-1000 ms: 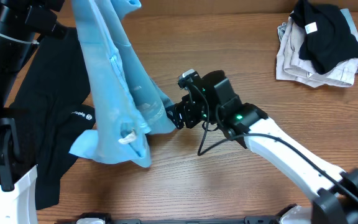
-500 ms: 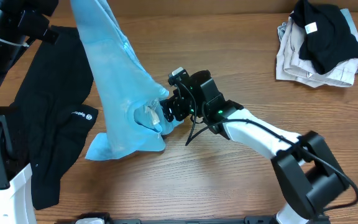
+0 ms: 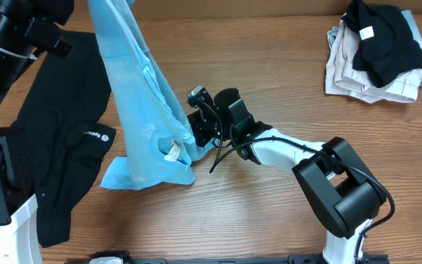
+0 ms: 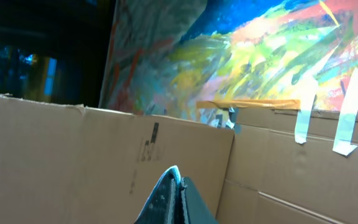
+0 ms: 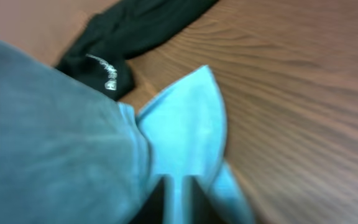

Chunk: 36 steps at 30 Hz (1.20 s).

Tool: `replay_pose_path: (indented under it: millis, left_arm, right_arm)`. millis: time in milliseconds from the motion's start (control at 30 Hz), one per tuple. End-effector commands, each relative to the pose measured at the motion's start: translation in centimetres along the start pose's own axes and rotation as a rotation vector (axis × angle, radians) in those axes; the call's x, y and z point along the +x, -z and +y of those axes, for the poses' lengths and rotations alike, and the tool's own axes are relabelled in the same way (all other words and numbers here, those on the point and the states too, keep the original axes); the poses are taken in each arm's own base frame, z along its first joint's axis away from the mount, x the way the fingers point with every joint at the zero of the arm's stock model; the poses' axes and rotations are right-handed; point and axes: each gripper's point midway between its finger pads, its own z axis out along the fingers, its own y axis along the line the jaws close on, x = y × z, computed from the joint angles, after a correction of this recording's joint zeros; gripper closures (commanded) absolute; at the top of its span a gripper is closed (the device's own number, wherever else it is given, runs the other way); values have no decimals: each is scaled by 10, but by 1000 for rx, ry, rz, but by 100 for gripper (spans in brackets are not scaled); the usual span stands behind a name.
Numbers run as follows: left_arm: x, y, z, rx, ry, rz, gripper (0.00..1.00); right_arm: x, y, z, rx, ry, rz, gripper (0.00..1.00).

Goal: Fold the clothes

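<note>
Over wooden surface (image 3: pixel 284 95), left of centre, clamped right claw (image 3: pixel 194 132) onto hanging blue T-shirt (image 3: pixel 141 95); hoisted its top, seemingly, in tight-closed left claw (image 4: pixel 178 186). Needed steady outward pull, spreading it flat.

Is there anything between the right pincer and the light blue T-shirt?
Nothing visible. The right pincer is closed directly on the lower edge of the light blue T-shirt, with cloth between its fingers.
</note>
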Motion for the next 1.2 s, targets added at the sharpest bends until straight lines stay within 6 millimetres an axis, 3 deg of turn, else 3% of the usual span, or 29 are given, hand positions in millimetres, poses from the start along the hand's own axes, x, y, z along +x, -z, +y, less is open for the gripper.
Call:
replay_pose_path:
  millis: [0, 100, 133, 167, 300, 367, 467, 600, 733, 833, 1000, 1167]
  left_arm:
    - [-8, 8, -13, 21, -8, 10, 96]
    - [2, 11, 1, -25, 12, 53, 96]
    - [10, 14, 12, -67, 11, 88, 96]
    - [15, 16, 19, -92, 13, 109, 96]
    - [35, 27, 38, -162, 13, 195, 96]
    - [44, 32, 47, -196, 20, 231, 96]
    - [56, 38, 57, -232, 14, 279, 96]
    - [58, 35, 60, -228, 24, 282, 96]
    - [64, 15, 50, -150, 35, 266, 96]
    - [79, -6, 40, -90, 60, 268, 96]
    - [135, -52, 10, 31, 155, 327, 95]
    - [209, -87, -45, 200, 251, 449, 96]
  right_arm:
    - [-41, 35, 7, -86, -54, -65, 96]
    - [-63, 75, -10, -25, -106, -98, 96]
    - [-75, 106, -23, 32, -137, -120, 96]
    - [-81, 123, -28, 59, -139, -130, 96]
    - [-92, 190, -47, 188, -174, -170, 96]
    - [-93, 214, -51, 244, -200, -182, 96]
    - [-90, 233, -48, 282, -207, -177, 96]
    - [-87, 239, -44, 296, -215, -169, 96]
    - [-88, 242, -45, 301, -220, -175, 96]
    - [-90, 252, -47, 319, -228, -191, 96]
    - [-95, 291, -49, 381, -243, -251, 96]
    - [-97, 344, -45, 472, -255, -333, 96]
